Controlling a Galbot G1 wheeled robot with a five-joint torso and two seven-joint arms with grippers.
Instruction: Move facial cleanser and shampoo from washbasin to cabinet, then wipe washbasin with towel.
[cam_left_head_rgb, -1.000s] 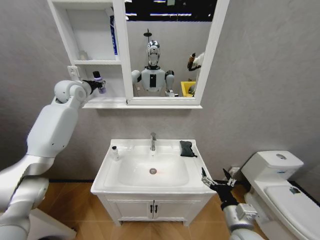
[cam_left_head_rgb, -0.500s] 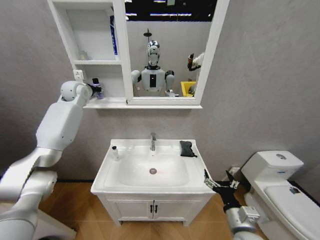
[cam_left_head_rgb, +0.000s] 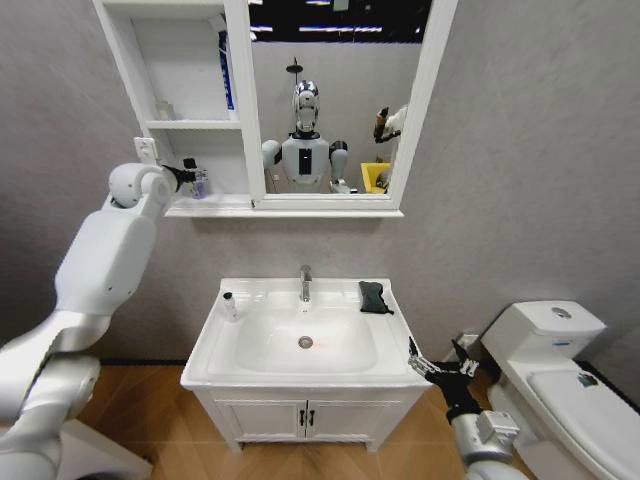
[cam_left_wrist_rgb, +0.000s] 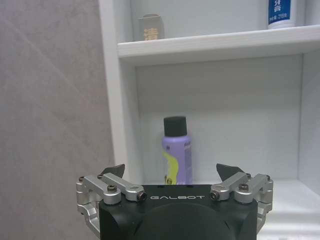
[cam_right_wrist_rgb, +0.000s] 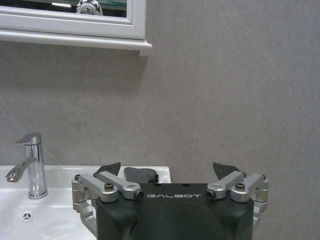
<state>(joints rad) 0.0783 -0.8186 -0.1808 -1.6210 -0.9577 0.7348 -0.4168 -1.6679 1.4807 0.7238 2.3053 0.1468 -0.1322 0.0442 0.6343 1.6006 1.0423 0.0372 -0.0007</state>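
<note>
Left claw (cam_left_wrist_rgb: 171, 172) spread, clear of purple bottle (cam_left_wrist_rgb: 176, 151) upright in cabinet (cam_left_head_rgb: 190, 205) bottom niche; right claw (cam_left_head_rgb: 438, 362) spread beside washbasin (cam_left_head_rgb: 220, 340).

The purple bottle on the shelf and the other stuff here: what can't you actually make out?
- purple bottle: its base is hidden behind the open left gripper in the left wrist view; label unreadable.
- small bottle on the washbasin: too small in the head view to identify.
- towel: mostly hidden behind the right gripper in the right wrist view.
</note>
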